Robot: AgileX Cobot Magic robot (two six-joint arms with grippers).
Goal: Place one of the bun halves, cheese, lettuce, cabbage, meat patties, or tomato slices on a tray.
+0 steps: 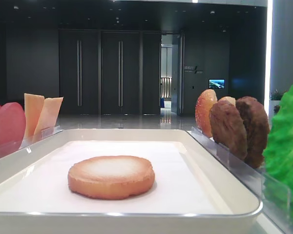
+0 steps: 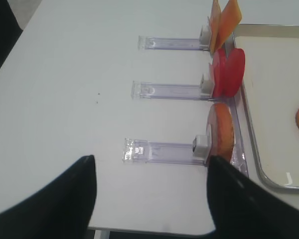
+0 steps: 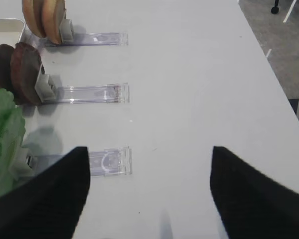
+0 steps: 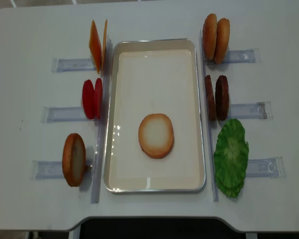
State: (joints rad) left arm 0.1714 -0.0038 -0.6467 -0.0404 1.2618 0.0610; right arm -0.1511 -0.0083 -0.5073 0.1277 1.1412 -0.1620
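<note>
In the middle of the overhead frame I see a bun half lying flat on the tray; my left gripper and right gripper both hang spread, empty

One of the bun halves lies flat in the tray, between side racks.

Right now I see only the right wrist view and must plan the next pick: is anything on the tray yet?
Observer: Yes, one bun half lies flat on the tray.
Operator: What stands left of it?
Observer: The cheese slices, tomato slices and a second bun half, on edge in clear holders.
Operator: And the left gripper?
Observer: Open, empty, near that second bun half.
</note>
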